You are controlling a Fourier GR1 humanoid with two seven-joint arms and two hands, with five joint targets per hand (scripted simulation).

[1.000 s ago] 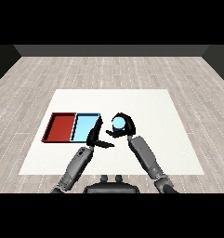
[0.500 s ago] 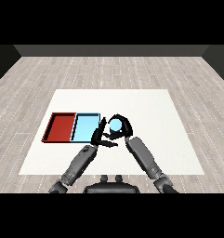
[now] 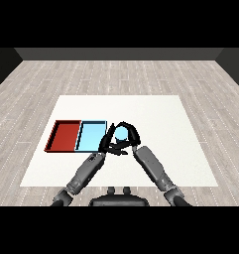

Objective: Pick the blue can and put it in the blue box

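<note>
Head view. A white bench (image 3: pixel 155 119) stands on a grey plank floor (image 3: pixel 116 74). Two trays lie side by side and touching at the bench's 9 o'clock side: a red tray (image 3: pixel 55 136) outermost and a light blue tray (image 3: pixel 84 135) on its 3 o'clock side. The blue can (image 3: pixel 122 133) sits just at the 3 o'clock edge of the blue tray, outside it, enclosed by the right hand (image 3: pixel 131 137); whether it rests on the bench or is lifted cannot be told. The right hand's fingers (image 3: pixel 125 125) are curled round the can, arching over its top from 12 to 3 o'clock, with the thumb below it. The right forearm (image 3: pixel 153 167) enters from 5 o'clock. The left hand (image 3: pixel 107 143) lies just at 8 o'clock of the can, beside the blue tray's near corner, its fingers straight and slightly apart, holding nothing; one points toward 12 o'clock. Whether it touches the can cannot be told. The left forearm (image 3: pixel 84 173) enters from 7 o'clock.
</note>
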